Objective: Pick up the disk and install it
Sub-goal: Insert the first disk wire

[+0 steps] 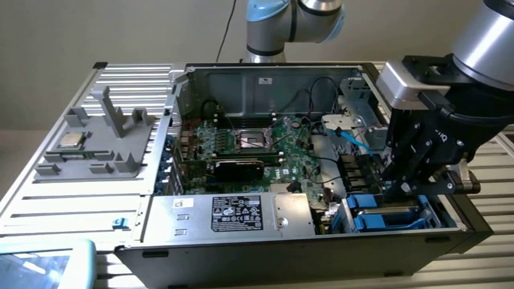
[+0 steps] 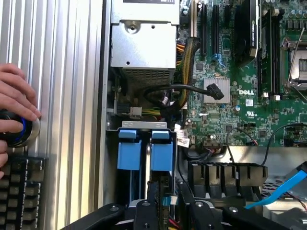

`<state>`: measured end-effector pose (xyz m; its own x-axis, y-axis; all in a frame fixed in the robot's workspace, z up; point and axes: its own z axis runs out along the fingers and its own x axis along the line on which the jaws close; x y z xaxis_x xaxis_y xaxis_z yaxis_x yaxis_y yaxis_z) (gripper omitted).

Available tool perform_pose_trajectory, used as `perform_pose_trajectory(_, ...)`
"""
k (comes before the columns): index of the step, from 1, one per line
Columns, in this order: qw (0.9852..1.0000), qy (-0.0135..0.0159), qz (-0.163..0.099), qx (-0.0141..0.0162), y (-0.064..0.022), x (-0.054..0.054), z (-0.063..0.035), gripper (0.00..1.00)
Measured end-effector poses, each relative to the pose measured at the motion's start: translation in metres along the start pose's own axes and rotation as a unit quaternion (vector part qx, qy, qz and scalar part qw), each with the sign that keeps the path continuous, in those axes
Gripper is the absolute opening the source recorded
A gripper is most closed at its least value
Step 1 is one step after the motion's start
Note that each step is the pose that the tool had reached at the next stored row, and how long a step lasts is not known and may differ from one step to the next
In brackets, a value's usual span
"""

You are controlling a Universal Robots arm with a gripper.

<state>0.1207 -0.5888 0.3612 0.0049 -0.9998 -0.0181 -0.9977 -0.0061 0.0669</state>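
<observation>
Down at the drive bay, the claw (image 1: 399, 191) sits low in the corner of the open computer case (image 1: 241, 253) on the exterior view's right, its black fingers (image 2: 152, 201) dipping between the blue carriers. Whether it is clenched on anything or released, I cannot tell: the fingertips are buried in the bay. The disk (image 1: 384, 215), framed in bright blue plastic, lies in that bay right under the claw; from the wrist view its two blue tabs (image 2: 144, 149) stand side by side just ahead of the fingers. A light blue cable (image 1: 353, 141) runs beside the bay. Further in, the green motherboard (image 1: 273, 147) with its empty CPU socket (image 1: 255, 139), and nearer the camera the silver power supply (image 1: 233, 214) with its black label. Outside the case, on the slatted metal bench (image 1: 48, 205), a grey fixture (image 1: 96, 144) carries a small square silver chip (image 1: 72, 139). In the wrist view a person's hand (image 2: 14, 103) rests on a round knob (image 2: 21, 129) above a keyboard (image 2: 21, 189).
</observation>
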Motion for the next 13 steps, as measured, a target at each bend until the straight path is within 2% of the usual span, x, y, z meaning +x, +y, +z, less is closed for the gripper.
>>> perform_pose_trajectory(6, 1.0, -0.0001, 0.0, -0.0018, -0.0095, 0.0, -0.0204, 0.3)
perform_pose_trajectory(8, 1.0, 0.0, 0.0, -0.0034, -0.0104, 0.0, -0.0211, 0.3)
perform_pose_trajectory(13, 1.0, 0.0, 0.0, -0.0034, -0.0104, 0.0, -0.0211, 0.3)
